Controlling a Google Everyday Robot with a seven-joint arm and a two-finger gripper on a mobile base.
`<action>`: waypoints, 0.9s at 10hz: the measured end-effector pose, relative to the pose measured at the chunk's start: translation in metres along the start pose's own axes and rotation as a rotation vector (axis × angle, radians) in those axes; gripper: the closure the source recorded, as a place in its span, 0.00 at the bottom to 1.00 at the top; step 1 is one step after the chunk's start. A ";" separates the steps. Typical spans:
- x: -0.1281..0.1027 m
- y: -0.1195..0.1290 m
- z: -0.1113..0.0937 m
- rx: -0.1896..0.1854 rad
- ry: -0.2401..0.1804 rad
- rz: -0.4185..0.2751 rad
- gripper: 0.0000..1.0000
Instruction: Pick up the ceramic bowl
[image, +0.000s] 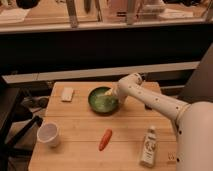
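Tool (108, 93) at upright ceramic bowl (99, 104)

White arm (155, 102) runs from the robot's bulky body (196, 137) at lower right, slanting up and left to a rounded joint (131, 83) — there it bends down and left. The gripper (109, 93) sits at the end of that bend, low, at the ceramic bowl (100, 104) rim on the arm's side.

My end effector (109, 93) sits at the ceramic bowl (100, 103), hiding the rim beneath it. Off to its side, my body (197, 135) is cut off.
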 end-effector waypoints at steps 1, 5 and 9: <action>0.000 0.001 0.000 -0.003 -0.001 0.001 0.42; -0.001 0.001 0.000 -0.004 -0.001 -0.003 0.80; -0.001 -0.010 -0.010 -0.015 -0.001 -0.023 1.00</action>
